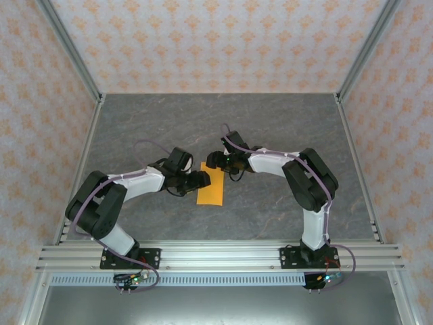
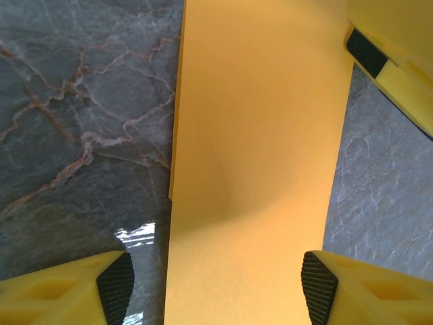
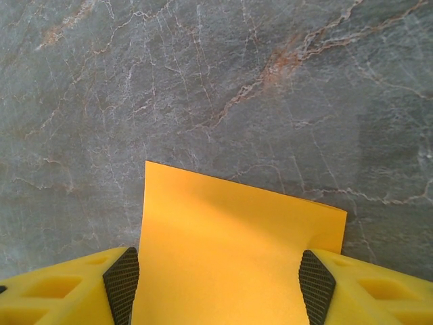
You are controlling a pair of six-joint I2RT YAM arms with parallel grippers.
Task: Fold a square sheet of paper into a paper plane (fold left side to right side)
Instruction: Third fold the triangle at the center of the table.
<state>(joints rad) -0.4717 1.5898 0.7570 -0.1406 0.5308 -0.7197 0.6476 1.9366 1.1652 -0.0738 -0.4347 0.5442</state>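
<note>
Orange sheet (image 1: 212, 189) flat on table (image 1: 284, 128), left jaws and right jaws wide apart — straddling it

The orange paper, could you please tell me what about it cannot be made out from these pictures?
- Top view: part of the far end of the paper is covered by the right gripper and part of the left edge by the left gripper; any crease is too small to see.
- Left wrist view: it runs past the top and bottom edges, hiding both ends.
- Right wrist view: its near part is cut off by the bottom edge; whether the fingers touch it is unclear.
</note>
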